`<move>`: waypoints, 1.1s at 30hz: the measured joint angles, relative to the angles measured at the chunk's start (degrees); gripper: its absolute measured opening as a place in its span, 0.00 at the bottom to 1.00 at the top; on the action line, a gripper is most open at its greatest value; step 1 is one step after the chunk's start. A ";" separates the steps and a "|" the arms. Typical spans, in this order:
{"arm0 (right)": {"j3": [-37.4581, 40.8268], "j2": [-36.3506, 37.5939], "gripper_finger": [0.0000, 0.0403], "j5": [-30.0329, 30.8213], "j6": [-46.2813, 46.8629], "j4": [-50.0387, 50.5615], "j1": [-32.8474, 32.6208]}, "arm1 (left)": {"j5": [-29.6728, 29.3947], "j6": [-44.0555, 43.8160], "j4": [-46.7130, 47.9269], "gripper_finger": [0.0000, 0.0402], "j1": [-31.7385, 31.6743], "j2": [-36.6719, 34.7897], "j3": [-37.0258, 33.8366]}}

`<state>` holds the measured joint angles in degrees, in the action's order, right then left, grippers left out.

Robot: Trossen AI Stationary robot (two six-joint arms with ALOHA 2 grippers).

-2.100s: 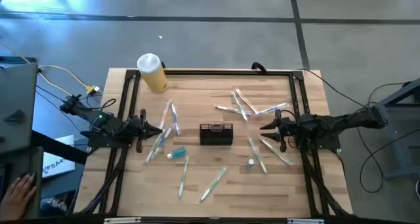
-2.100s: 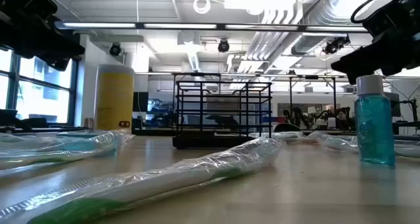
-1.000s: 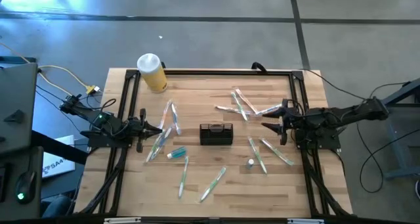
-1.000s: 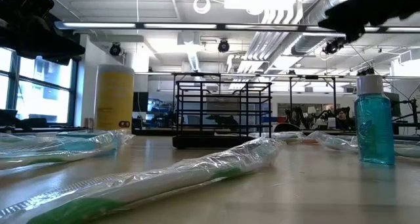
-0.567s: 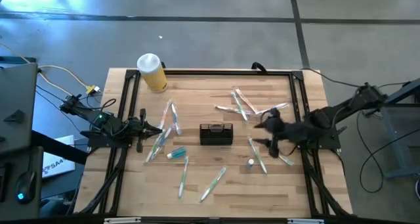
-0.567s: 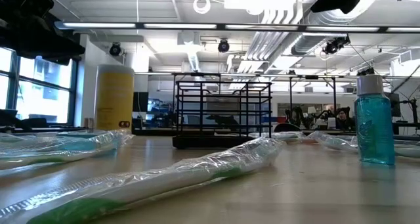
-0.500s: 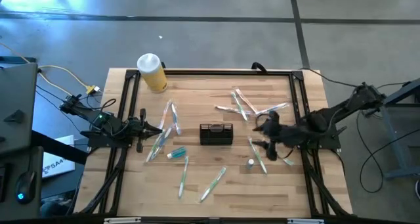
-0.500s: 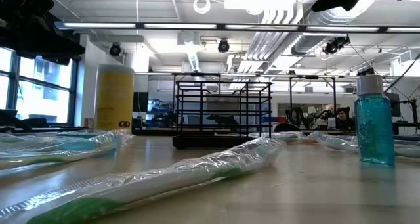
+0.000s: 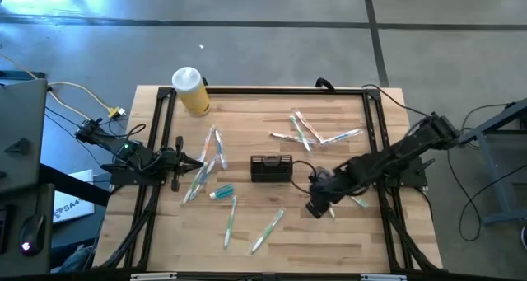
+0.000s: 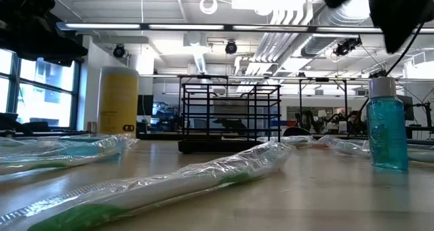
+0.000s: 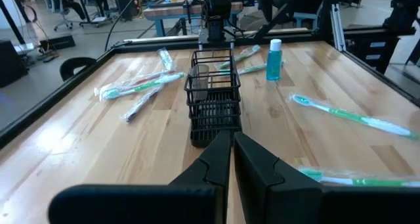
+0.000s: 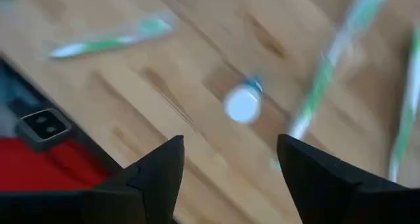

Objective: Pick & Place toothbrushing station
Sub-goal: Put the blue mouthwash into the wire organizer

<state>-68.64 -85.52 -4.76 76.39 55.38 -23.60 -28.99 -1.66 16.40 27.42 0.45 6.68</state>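
Right gripper (image 9: pixel 317 200) stretched out over the middle-right of the wooden table (image 9: pixel 247 124), fingers (image 12: pixel 157 175) spread wide with nothing between them, pointed down at the boards. Directly beneath, seen through the gap from the right wrist: a small blue bottle (image 12: pixel 244 104) with a white cap, standing upright, with wrapped toothbrushes (image 12: pixel 328 73) lying just beside it. Toward the table's centre from that claw, near but not touching: the toothbrushing station (image 9: pixel 271 168), a black wire-mesh caddy sitting upright on its base, open top facing up, long axis running across the table from the left arm's side to the right arm's side. Same caddy (image 10: pixel 229 118) in the low view, standing level, grid walls vertical, the blue bottle (image 10: pixel 387 126) off to its side and nearer the camera. Left gripper (image 9: pixel 191 162) parked at the table's left edge, fingers (image 11: pixel 259 168) pressed together and empty, aimed straight along the caddy's (image 11: pixel 214 104) long axis toward one short end, a little way off. More wrapped toothbrushes (image 9: pixel 206 161) scattered close in front of that claw. Yellow cylinder (image 9: pixel 191 91) with a white lid well beyond it, at the far corner.
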 joint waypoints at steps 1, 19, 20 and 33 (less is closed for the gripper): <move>0.00 -0.78 0.58 -2.86 1.45 0.47 0.92 | 0.02 0.27 0.00 0.05 0.00 0.00 0.00; 0.00 -3.42 0.58 1.17 8.73 -0.25 4.72 | 0.04 5.93 0.00 0.05 -0.02 0.00 0.00; 0.00 -3.45 0.58 1.93 9.09 -0.25 4.36 | 0.04 5.90 -0.01 0.05 0.00 0.00 0.00; 0.00 -5.09 0.58 2.25 13.85 -0.92 1.17 | 0.11 2.86 0.02 0.05 0.00 0.00 0.00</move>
<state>-68.64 -90.61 -2.52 90.24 54.46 -22.43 -28.88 1.20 16.43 27.42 0.45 6.68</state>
